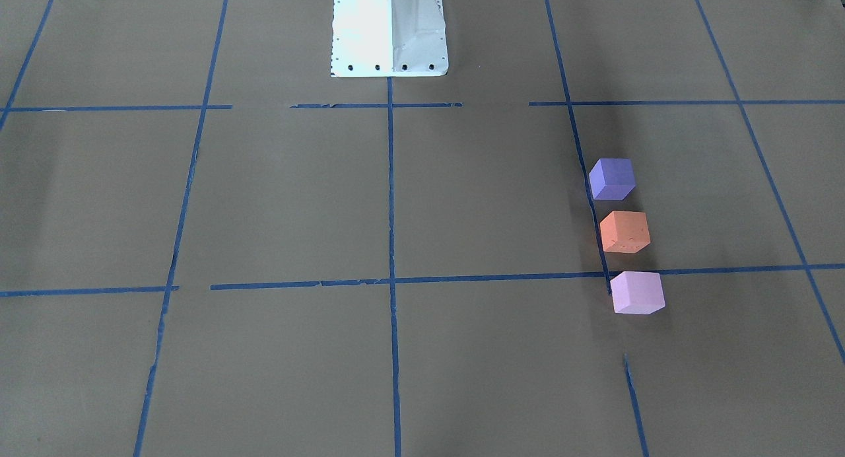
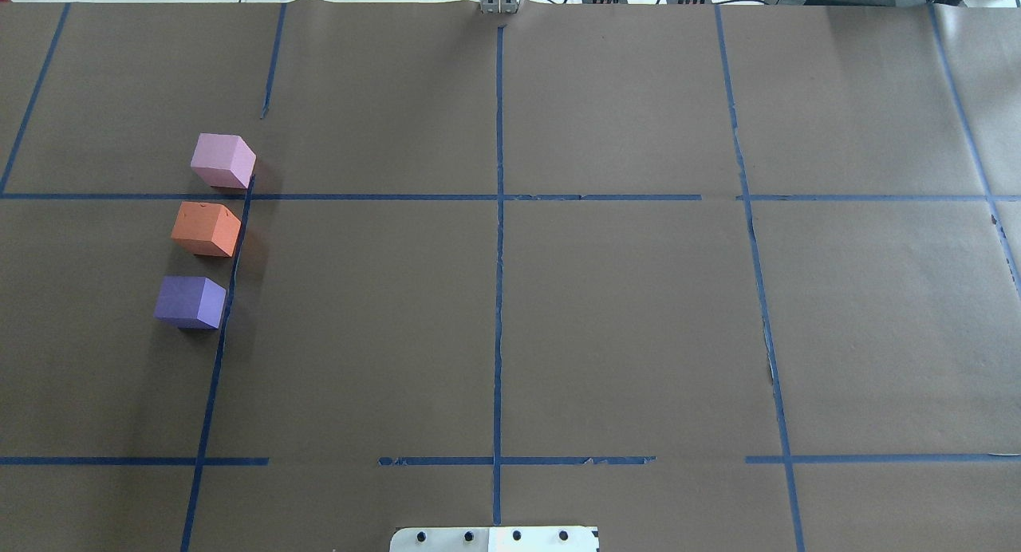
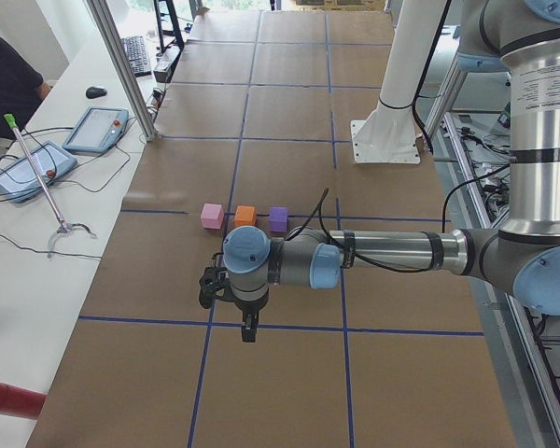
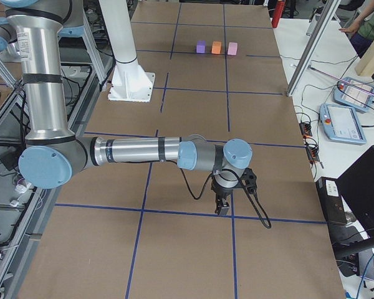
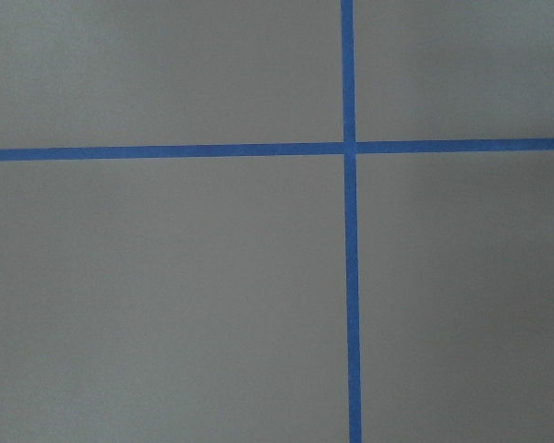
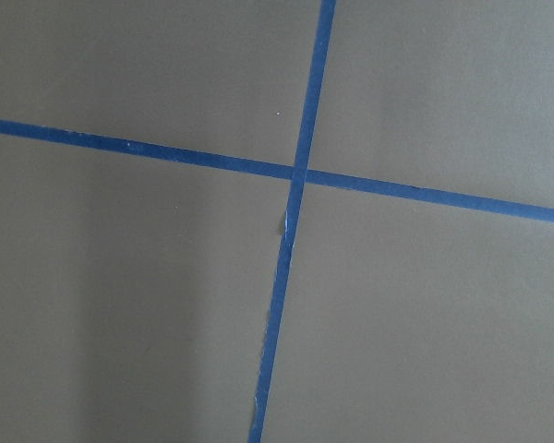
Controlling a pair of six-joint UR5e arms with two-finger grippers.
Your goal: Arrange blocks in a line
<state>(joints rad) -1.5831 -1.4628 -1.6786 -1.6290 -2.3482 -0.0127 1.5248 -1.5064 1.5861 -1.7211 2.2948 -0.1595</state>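
Note:
Three small foam cubes stand in a straight line along a blue tape line, with small gaps between them: the blue-violet block (image 1: pixel 612 178) (image 2: pixel 190 301), the orange block (image 1: pixel 624 232) (image 2: pixel 206 228) in the middle, and the pale pink-lilac block (image 1: pixel 637 292) (image 2: pixel 222 160). My left gripper (image 3: pixel 247 331) shows only in the exterior left view, pointing down above the table, nearer the camera than the blocks (image 3: pixel 245 217). My right gripper (image 4: pixel 223 208) shows only in the exterior right view, far from the blocks (image 4: pixel 216 47). I cannot tell whether either is open or shut.
The white robot base (image 1: pixel 389 28) stands at the middle of the table's robot side. Blue tape lines (image 2: pixel 498 217) form a grid on the brown paper. A side bench holds teach pendants (image 3: pixel 95 128), a grabber stick (image 3: pixel 39 173) and cables. A person (image 3: pixel 9 79) sits there.

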